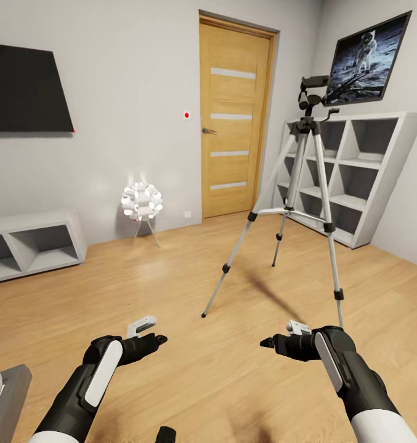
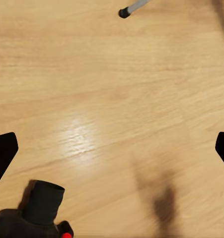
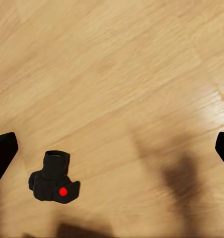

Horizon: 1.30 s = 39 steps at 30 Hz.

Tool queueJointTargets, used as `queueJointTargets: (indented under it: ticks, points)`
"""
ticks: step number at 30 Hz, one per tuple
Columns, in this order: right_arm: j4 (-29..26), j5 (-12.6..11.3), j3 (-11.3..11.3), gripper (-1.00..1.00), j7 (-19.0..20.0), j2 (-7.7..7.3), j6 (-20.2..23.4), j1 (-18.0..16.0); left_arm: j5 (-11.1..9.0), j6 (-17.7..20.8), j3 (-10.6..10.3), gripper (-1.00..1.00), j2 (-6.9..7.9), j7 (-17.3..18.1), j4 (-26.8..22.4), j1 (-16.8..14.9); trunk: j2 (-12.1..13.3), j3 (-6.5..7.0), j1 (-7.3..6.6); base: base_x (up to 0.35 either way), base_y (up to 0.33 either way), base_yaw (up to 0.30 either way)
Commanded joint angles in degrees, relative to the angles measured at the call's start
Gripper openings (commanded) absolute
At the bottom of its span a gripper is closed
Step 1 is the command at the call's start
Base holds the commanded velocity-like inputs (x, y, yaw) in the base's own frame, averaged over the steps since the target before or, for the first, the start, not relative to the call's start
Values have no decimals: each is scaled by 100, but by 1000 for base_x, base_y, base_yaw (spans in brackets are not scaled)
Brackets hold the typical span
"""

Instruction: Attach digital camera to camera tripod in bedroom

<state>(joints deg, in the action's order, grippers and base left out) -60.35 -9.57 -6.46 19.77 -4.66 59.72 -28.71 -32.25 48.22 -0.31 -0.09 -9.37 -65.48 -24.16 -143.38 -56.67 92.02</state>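
Two open pincers, left pincer (image 1: 154,338), right pincer (image 1: 268,342), digital camera (image 3: 54,178) on floor

Wooden floor (image 1: 190,369) under camera tripod (image 1: 297,203), lamp (image 1: 141,203), seemingly digital camera (image 3: 54,178).

A wooden door (image 1: 237,120) stands closed in the grey wall, a white globe-cluster lamp (image 1: 141,202) glowing near it. A dark screen (image 1: 24,89) hangs above a low shelf (image 1: 32,243). Tall cube shelves (image 1: 362,175) sit under an astronaut picture (image 1: 368,56).
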Motion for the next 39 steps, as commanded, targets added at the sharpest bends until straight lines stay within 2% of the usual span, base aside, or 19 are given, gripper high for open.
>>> queueJointTargets:
  ticks: [1,39]
  points:
    - [-3,-26,-6,100,-1,0,28,-3,-62,18,-3,100,0,-57,-7,-2,-4,-29,1,0,0,0]
    - [-3,-27,-4,100,11,0,28,-3,-62,15,3,100,5,-57,-5,-2,-55,-871,99,0,0,0]
